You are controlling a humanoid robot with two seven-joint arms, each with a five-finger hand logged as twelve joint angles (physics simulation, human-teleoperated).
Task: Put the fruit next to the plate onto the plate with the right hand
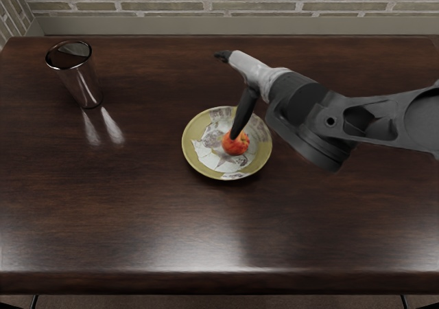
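Past table (219,254) front edge, 1 red fruit (235,144) seemingly resting at plate (188,141) centre beneath right hand (245,106), grasping or released impossible to tell; best to confirm contact, ease off gently, lift straight up, avoiding nudging fruit rimward.

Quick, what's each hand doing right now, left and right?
Left hand: not in view.
Right hand: over the plate, down at the fruit; open or closed cannot be told.
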